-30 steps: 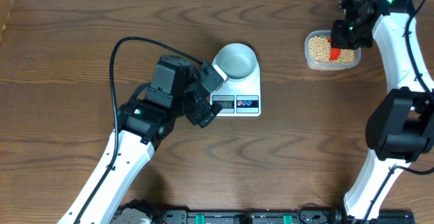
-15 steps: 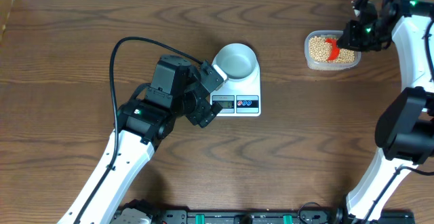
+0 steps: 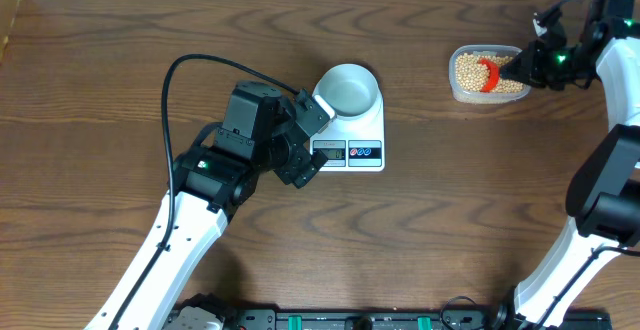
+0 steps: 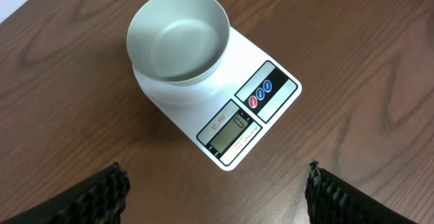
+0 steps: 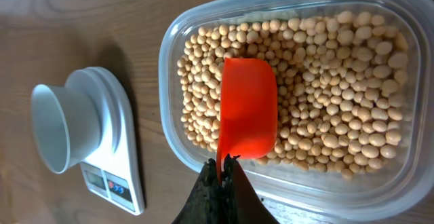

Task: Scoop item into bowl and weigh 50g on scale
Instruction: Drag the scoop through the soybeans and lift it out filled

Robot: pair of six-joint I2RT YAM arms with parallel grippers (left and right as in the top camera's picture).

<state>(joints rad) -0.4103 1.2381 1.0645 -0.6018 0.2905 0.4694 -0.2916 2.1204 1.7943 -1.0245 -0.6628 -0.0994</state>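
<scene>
Overhead, the empty bowl (image 3: 348, 90) sits on the scale (image 3: 370, 128), well left of the tub (image 3: 452, 80) of beans (image 3: 468, 70). Left wrist: the left claw (image 4: 217, 191) gapes wide, empty, near the scale. Right wrist: the right claw (image 5: 220, 176) pinches the orange scoop (image 5: 248, 105) among the beans; so thin a hold could let a loaded scoop twist and spill on the way over.

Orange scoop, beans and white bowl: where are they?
orange scoop (image 5: 249, 108), right wrist view, middle of its cup
beans (image 5: 339, 81), right wrist view, middle of the pile
white bowl (image 4: 178, 44), left wrist view, its bare inside
</scene>
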